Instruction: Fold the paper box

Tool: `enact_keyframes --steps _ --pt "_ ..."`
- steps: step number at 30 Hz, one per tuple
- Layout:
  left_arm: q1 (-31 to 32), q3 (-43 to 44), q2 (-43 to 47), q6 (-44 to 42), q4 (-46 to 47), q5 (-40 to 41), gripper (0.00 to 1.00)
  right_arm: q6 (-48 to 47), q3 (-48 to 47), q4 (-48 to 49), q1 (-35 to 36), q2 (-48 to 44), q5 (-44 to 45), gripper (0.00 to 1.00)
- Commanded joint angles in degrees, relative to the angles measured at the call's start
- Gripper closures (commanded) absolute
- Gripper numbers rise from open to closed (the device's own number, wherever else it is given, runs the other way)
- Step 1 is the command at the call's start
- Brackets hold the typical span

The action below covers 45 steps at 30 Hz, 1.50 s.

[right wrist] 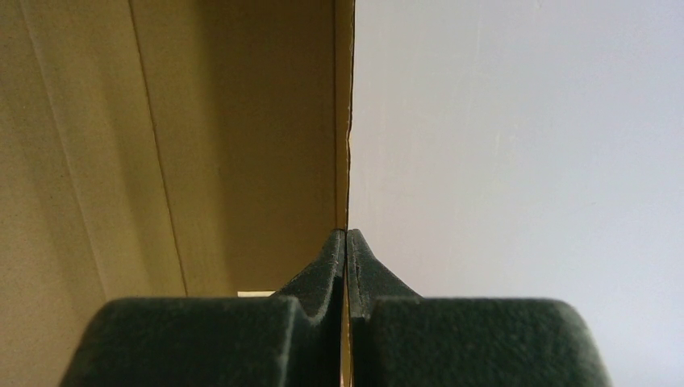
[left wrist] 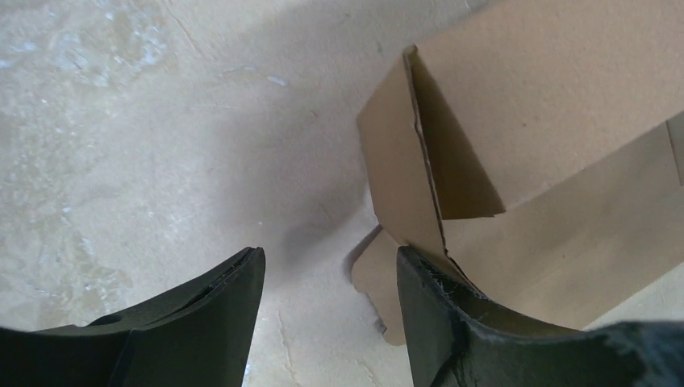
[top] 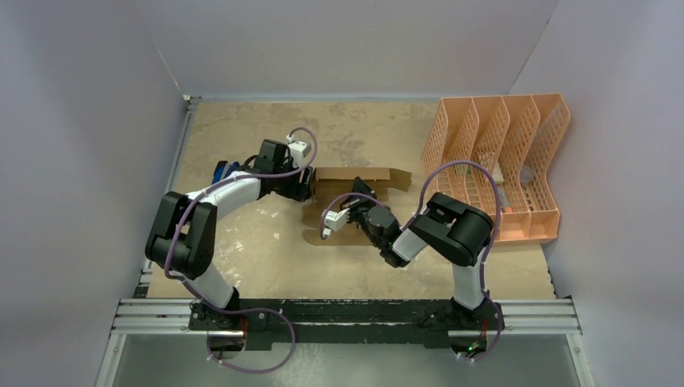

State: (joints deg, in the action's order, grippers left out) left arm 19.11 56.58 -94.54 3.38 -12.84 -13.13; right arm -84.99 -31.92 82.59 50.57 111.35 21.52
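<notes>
The paper box (top: 355, 187) is brown cardboard, partly folded, with some panels raised, in the middle of the table. My left gripper (top: 306, 187) sits at its left end and is open. In the left wrist view its right finger (left wrist: 452, 322) rests against a raised cardboard flap (left wrist: 403, 169), and table and a corner of cardboard show in the gap of the gripper (left wrist: 331, 266). My right gripper (top: 345, 211) is at the box's far side. In the right wrist view it (right wrist: 347, 235) is shut on the thin edge of a cardboard panel (right wrist: 202, 137).
A peach-orange perforated file organizer (top: 500, 161) stands at the back right. White walls close in the table on three sides. A black rail (top: 347, 310) carries both arm bases along the near edge.
</notes>
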Motion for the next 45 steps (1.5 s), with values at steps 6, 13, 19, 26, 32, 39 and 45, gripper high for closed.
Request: enact_keyframes --steps 6,13,19,26,32,39,45 --pt "2.4 -6.9 5.3 7.2 16.2 -3.2 0.37 0.7 -1.7 1.8 1.0 -1.7 -0.3 1.00" --pt "2.9 -14.1 8.2 14.6 30.8 2.9 0.36 1.0 -1.5 2.1 1.4 -1.7 -0.3 1.00" --pt "4.4 -18.6 8.9 18.1 40.6 8.2 0.36 1.8 -1.5 1.0 1.8 -1.9 -0.3 1.00" --pt "6.1 -21.5 7.3 19.2 49.3 12.9 0.35 3.0 -1.1 -1.8 2.3 -3.0 -0.9 1.00" --pt "6.1 -21.4 4.5 18.4 53.5 17.3 0.36 4.2 -1.1 -4.4 2.3 -3.9 -2.1 1.00" --pt "6.1 -20.3 0.6 18.1 57.9 17.6 0.38 5.9 -1.5 -7.7 2.5 -5.1 -4.1 1.00" --pt "6.1 -17.9 -3.1 17.7 60.1 14.2 0.36 7.5 -2.3 -11.9 2.4 -6.3 -6.7 1.00"
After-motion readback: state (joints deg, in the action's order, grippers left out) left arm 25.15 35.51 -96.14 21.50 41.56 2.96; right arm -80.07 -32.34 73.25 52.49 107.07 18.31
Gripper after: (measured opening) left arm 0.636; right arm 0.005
